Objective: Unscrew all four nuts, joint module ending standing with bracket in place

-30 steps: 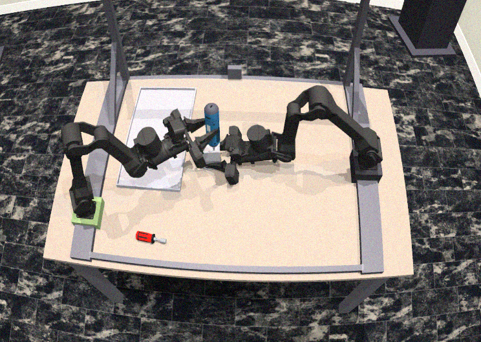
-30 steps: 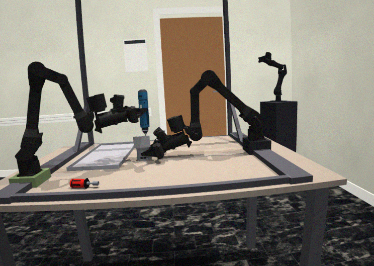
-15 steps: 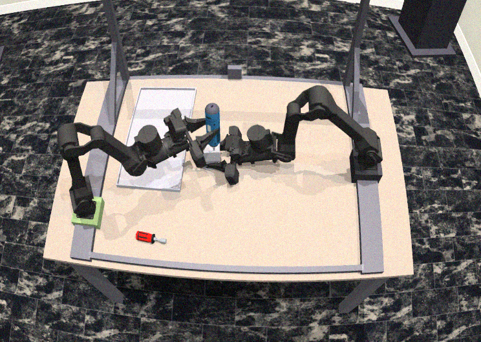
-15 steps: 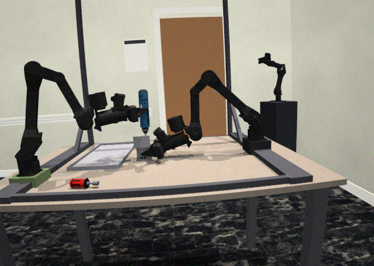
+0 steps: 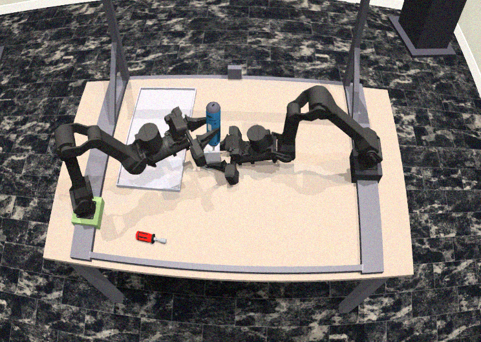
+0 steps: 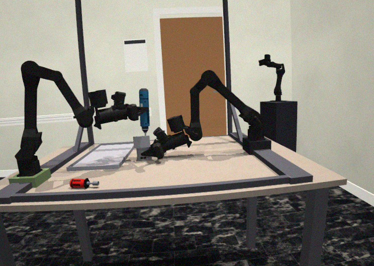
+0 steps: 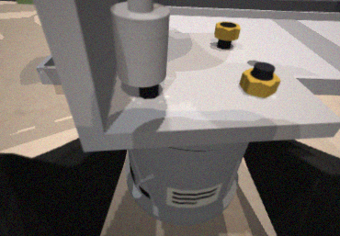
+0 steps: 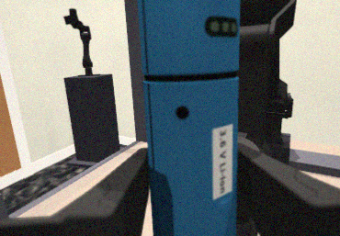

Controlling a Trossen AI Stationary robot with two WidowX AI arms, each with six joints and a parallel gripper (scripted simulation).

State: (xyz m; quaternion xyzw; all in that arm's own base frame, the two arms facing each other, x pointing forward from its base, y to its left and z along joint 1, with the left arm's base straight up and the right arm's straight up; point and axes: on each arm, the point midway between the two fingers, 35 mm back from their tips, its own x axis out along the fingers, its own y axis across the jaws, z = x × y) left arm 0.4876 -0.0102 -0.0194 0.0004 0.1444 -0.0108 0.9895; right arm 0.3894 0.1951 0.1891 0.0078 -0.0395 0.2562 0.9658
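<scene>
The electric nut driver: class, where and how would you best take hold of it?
Probably the middle of the blue barrel, approaching level from the side, fingers either side: it stands upright, long and straight, its thin tip pointing down at the bracket.
</scene>
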